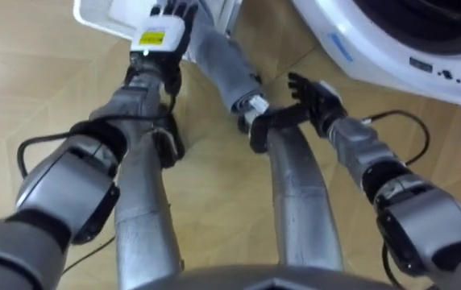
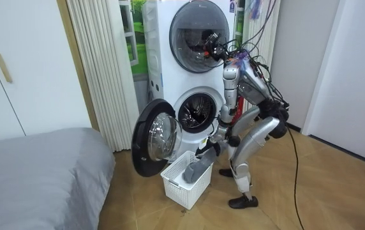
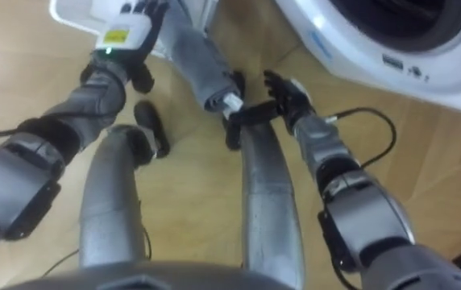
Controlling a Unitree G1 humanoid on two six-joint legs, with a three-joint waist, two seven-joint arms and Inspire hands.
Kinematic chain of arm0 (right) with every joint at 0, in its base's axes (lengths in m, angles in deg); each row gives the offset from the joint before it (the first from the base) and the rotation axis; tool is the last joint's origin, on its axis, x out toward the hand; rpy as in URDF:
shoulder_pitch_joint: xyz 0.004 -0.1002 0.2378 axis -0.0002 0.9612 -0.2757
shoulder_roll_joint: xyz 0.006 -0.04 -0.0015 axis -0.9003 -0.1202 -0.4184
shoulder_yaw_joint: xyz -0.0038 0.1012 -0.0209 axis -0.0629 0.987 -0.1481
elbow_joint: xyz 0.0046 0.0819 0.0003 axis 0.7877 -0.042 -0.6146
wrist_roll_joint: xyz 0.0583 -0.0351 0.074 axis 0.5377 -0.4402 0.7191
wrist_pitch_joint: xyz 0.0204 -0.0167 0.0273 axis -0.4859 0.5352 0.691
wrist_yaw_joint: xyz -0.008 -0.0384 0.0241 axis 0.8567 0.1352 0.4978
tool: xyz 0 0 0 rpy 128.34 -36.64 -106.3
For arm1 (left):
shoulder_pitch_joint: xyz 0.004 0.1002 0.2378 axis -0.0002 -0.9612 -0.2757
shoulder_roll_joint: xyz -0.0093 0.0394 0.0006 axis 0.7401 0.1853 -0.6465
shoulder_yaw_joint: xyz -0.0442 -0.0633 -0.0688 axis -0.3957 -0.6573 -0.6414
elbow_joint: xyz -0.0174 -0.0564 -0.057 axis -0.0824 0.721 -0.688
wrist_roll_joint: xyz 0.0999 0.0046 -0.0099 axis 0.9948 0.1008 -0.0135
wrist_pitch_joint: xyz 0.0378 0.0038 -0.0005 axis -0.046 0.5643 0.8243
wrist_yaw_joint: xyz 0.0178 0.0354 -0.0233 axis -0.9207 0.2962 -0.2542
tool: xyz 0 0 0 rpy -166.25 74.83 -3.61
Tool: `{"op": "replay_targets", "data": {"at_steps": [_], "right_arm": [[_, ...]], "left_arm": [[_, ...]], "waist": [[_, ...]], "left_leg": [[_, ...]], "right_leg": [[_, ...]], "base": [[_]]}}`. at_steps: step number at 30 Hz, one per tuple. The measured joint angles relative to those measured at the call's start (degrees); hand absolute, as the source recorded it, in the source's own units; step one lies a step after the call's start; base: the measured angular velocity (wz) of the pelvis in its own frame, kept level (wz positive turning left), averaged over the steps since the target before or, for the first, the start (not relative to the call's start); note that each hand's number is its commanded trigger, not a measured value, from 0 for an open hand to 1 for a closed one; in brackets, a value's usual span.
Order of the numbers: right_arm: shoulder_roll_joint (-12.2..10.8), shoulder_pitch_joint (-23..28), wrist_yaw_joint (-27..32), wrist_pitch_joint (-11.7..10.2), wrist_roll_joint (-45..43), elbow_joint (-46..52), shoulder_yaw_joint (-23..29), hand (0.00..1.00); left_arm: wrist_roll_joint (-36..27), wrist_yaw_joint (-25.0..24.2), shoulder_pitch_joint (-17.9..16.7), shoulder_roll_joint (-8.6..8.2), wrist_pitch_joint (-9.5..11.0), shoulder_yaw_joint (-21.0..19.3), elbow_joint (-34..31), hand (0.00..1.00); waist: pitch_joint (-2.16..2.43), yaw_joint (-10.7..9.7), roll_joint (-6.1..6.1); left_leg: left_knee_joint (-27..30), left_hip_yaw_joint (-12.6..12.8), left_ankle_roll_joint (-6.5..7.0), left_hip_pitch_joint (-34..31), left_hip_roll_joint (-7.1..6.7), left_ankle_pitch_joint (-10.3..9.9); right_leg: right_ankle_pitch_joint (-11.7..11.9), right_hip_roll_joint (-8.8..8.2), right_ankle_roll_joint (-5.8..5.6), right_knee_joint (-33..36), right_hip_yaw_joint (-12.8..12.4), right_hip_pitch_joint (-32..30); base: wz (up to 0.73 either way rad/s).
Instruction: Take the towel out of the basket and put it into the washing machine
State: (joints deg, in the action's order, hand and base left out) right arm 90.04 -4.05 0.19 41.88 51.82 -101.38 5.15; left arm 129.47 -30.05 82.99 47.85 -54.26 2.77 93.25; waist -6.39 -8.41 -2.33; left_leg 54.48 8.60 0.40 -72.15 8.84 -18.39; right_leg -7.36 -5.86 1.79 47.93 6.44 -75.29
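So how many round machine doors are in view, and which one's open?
2, stacked. The upper door is shut. The lower door is swung open toward the room view's left, beside the white basket holding the grey towel.

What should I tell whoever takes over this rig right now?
The left robot hand is down at the white basket, by the upper end of the grey towel; its grip cannot be judged.
The right robot hand is open beside the towel's other end, holding nothing.
The towel sticks out of the basket, on the floor before the washing machine.
Done: door open, robot bent over the basket.
Left: lift the towel and put it in the lower drum.
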Motion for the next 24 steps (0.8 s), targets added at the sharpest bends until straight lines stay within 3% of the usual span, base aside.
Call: {"op": "replay_targets", "data": {"at_steps": [6,14,15,16,17,24], "right_arm": [[-0.6,-1.3,-1.6,-3.0,0.0,1.1,0.0,0.00],[-0.5,-1.2,-2.2,-4.6,1.7,2.0,-3.3,0.00],[-0.5,-1.2,-2.2,-5.0,2.0,2.0,-4.0,0.00],[-0.5,-1.2,-2.2,-5.2,2.1,2.0,-4.2,0.00],[-0.5,-1.1,-2.3,-5.4,2.2,2.1,-4.4,0.00],[-1.0,-0.2,-2.1,-5.7,2.0,2.2,-4.4,0.00]], "left_arm": [[3.1,0.2,0.4,0.16,1.5,3.2,-0.1,0.00],[3.4,1.2,1.5,0.02,3.8,7.2,-1.1,0.00],[3.4,1.2,2.0,-0.40,4.2,7.6,-1.2,0.30],[3.4,1.2,2.1,-0.54,4.3,7.7,-1.3,0.75],[3.1,1.2,2.2,-0.58,4.4,8.0,-1.6,1.00],[0.9,-1.7,2.1,-0.37,4.7,10.5,-2.6,1.00]], "waist": [[0.02,-1.7,-0.03],[0.03,-2.6,-0.03],[0.03,-2.6,-0.03],[0.03,-2.7,-0.03],[0.04,-2.8,-0.04],[0.16,-4.1,-0.11]], "left_leg": [[4.3,-0.4,-0.27,-3.4,0.76,-1.6],[7.8,-1.2,-0.60,-5.4,1.87,-3.3],[7.8,-1.2,-0.61,-5.4,1.87,-3.3],[7.8,-1.2,-0.61,-5.4,1.87,-3.3],[7.7,-1.2,-0.65,-5.4,1.87,-3.3],[7.3,-1.1,-0.61,-5.3,1.86,-3.3]], "right_leg": [[-1.8,0.14,0.49,4.4,-0.2,-3.6],[-3.0,0.82,0.92,7.2,0.2,-5.4],[-3.0,0.83,0.92,7.2,0.2,-5.4],[-3.0,0.83,0.92,7.2,0.2,-5.4],[-3.0,0.84,0.92,7.1,0.2,-5.4],[-3.0,0.89,0.87,6.8,0.1,-5.4]], "base": [[-0.01],[-0.05],[0.00],[0.00],[0.00],[0.00]]}}
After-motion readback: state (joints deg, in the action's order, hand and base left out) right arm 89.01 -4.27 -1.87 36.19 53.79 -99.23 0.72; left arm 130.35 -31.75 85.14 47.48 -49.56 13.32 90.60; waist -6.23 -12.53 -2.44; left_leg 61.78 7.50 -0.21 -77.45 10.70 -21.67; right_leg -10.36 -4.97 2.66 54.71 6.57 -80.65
